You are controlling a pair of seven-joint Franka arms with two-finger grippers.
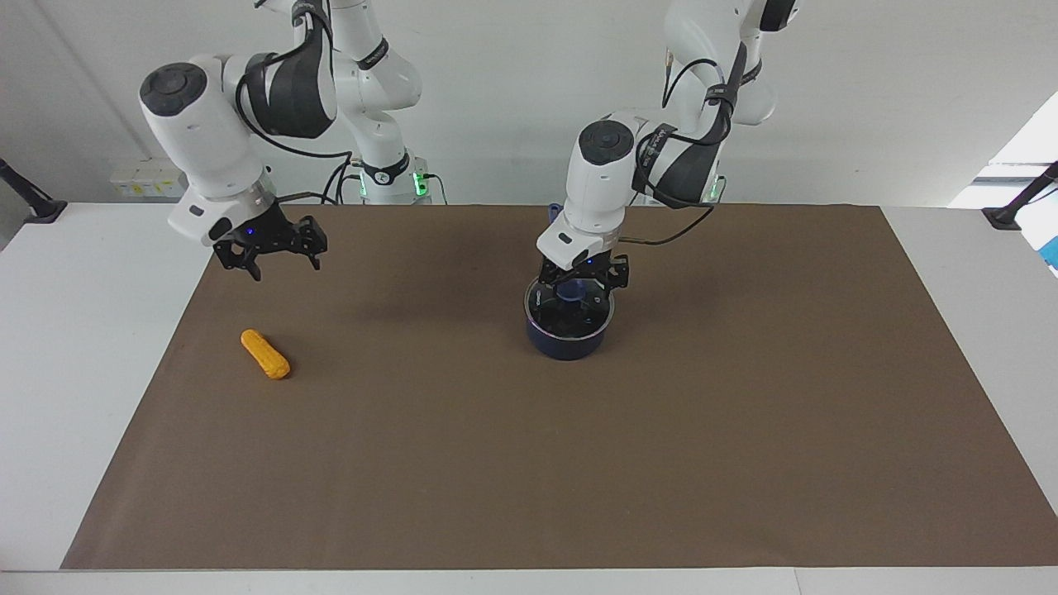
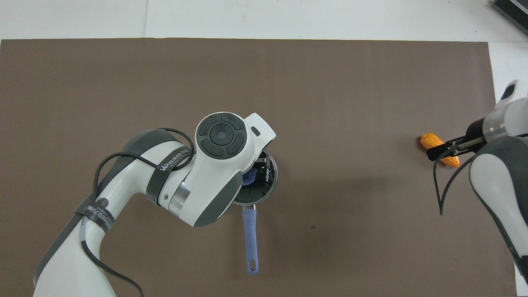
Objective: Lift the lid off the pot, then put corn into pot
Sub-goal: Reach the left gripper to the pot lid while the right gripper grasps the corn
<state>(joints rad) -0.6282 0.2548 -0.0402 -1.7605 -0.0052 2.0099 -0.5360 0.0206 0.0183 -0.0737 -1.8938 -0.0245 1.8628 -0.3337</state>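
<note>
While the lid [image 1: 570,307] sits on the pot [image 1: 569,340] mid-tabletop [image 1: 744,430], left gripper [image 1: 576,287] hovers just above its blue knob, closure unclear; right gripper [image 1: 277,252] hangs spread apart above the corn [image 1: 265,354], toward the right arm's end from the pot.

white tabletop [image 1: 91,330] under brown mat [image 1: 579,463]; plain white wall [image 1: 512,91]; bright light near left arm's end.

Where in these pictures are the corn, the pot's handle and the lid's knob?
corn [image 1: 265,354]: facing view, middle of the cob.
pot's handle [image 2: 250,239]: overhead view, midway along the handle.
lid's knob [image 1: 569,291]: facing view, top of the blue knob.
</note>
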